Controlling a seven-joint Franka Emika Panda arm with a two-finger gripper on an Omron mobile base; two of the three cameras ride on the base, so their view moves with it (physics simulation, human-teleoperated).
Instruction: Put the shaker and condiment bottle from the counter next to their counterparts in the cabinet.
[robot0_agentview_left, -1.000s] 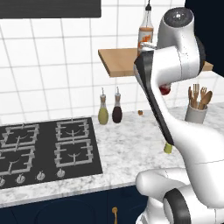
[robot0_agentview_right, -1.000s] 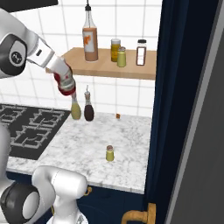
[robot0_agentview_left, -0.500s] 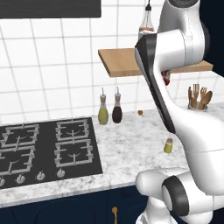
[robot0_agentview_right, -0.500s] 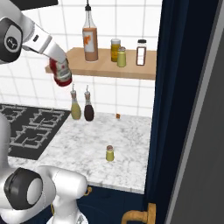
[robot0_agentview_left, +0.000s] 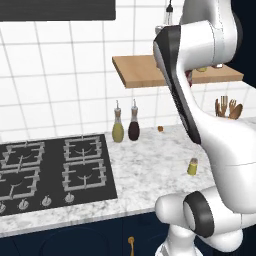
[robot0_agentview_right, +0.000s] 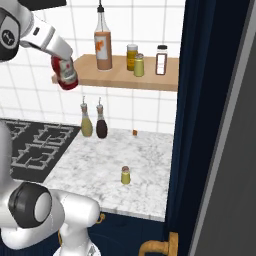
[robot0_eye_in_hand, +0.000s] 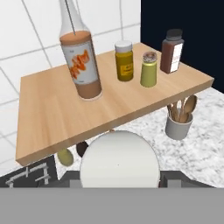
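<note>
Right base view showed the gripper (robot0_agentview_right: 64, 70) clamped on the condiment bottle (robot0_agentview_right: 65, 74), red with a pale label too small to read, hanging tilted at upper left just off the left end of the cabinet (robot0_agentview_right: 120, 76). The hand view looked over the bottle's pale cap (robot0_eye_in_hand: 119, 159) at the tall orange-labelled bottle (robot0_eye_in_hand: 81, 61), whose print was illegible, the amber jar (robot0_eye_in_hand: 124, 60), a yellow-green shaker (robot0_eye_in_hand: 149, 69) and the dark jar (robot0_eye_in_hand: 172, 51). Left base view had the arm hiding the bottle, while the counter shaker (robot0_agentview_left: 192, 166) stood at lower right on the marble.

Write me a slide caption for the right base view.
Robot gripper lifts red bottle toward the wooden shelf; small shaker waits on counter.
</note>
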